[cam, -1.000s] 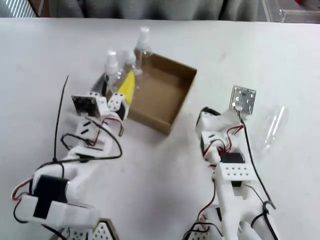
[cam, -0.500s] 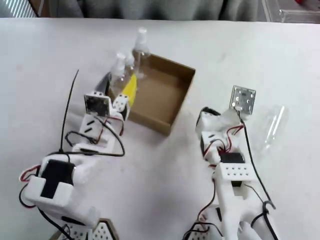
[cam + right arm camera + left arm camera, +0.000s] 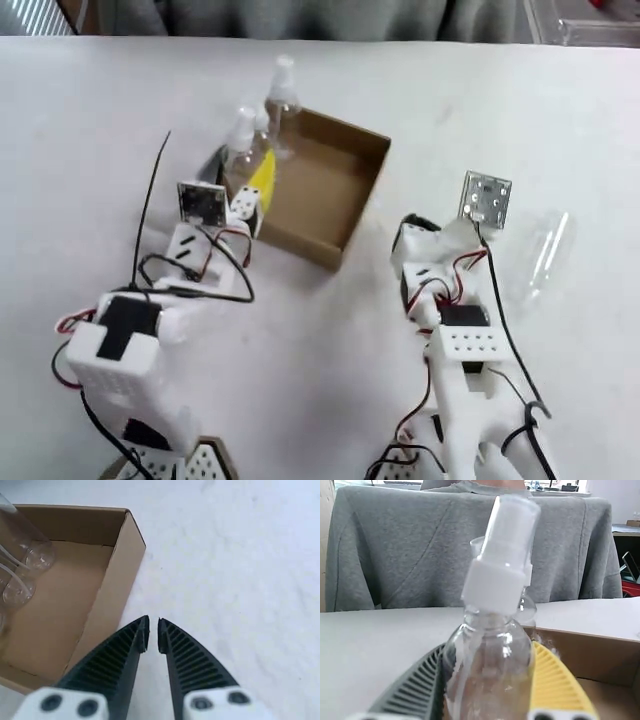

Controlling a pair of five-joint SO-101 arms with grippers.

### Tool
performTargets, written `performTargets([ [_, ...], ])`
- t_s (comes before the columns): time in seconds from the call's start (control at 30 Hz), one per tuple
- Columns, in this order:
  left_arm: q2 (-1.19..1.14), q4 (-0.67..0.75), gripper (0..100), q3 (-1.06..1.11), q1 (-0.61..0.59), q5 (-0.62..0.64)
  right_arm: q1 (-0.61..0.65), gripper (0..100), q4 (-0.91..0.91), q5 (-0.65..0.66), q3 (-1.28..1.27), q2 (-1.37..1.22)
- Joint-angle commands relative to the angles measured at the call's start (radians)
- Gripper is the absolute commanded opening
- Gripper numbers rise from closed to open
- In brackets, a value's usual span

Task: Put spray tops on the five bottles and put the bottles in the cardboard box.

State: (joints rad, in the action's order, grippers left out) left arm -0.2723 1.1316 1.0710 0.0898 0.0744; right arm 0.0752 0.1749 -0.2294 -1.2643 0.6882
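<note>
On a white table [image 3: 450, 100], a clear bottle [image 3: 485, 655] hangs just inside the cardboard box's [image 3: 300, 243] left wall.
The left gripper [image 3: 236, 172] clamps it, spray top [image 3: 502, 555] fitted; boxing it looks the step in hand, calling only for setting down and letting go. The right gripper [image 3: 152, 632] rests nearly closed, empty. Farther right a second bottle [image 3: 545, 255] lies apparently uncapped. Whether the far bottles [image 3: 283, 95] stand inside the box is unclear.

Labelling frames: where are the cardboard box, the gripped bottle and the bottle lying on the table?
cardboard box [image 3: 315, 185]: high view, bare floor.
gripped bottle [image 3: 487, 665]: left wrist view, clear body.
lying bottle [image 3: 545, 250]: high view, clear body.
</note>
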Motion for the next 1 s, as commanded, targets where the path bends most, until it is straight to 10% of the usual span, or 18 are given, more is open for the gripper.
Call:
performTargets([
  [0.0, -0.01, 0.028, 2, -0.066, 0.013, -0.003, -0.008, 1.5, -0.021, -0.008, 0.006, 0.027],
  [0.97, -0.008, -0.101, 24, -0.061, 0.005, -0.003, -0.012, 1.5, -0.021, -0.008, 0.008, 0.027],
])
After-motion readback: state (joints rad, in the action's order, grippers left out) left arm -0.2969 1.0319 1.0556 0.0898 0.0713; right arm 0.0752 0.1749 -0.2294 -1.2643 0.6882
